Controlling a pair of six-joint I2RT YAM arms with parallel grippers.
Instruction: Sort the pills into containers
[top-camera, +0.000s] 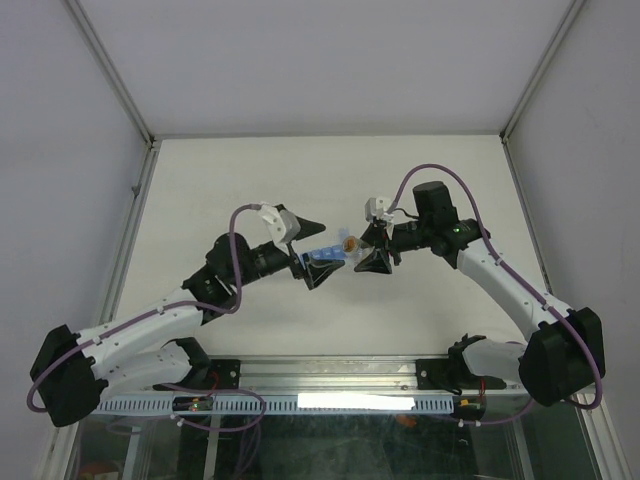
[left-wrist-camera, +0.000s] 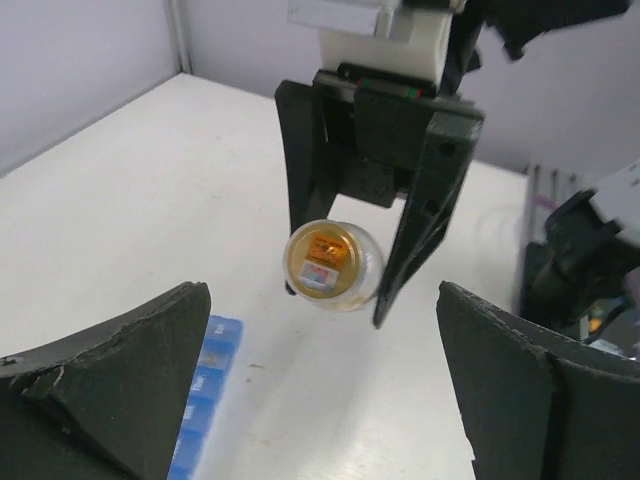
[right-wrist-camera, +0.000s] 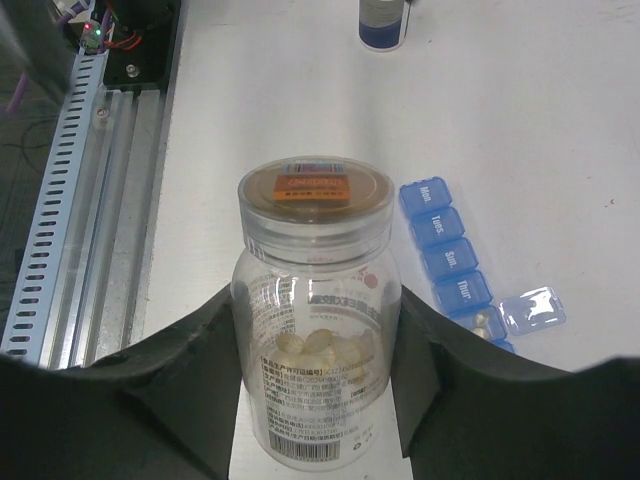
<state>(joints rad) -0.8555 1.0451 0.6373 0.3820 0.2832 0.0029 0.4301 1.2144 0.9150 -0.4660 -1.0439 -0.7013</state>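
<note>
The top external camera was mounted above and behind the arms. It faced down on the whole bench (top-camera: 400, 180) from a distance, with the near edge at the bottom of the frame. The left wrist camera sat behind the left end effector (left-wrist-camera: 320, 400) and faced across the bench, close to the right end effector (left-wrist-camera: 335, 300). The right wrist camera faced steeply down, very close to the bottle (right-wrist-camera: 315, 320), with the near-edge rail (right-wrist-camera: 70, 200) at frame left. All three views shared the bottle and the blue containers (right-wrist-camera: 447, 255).
</note>
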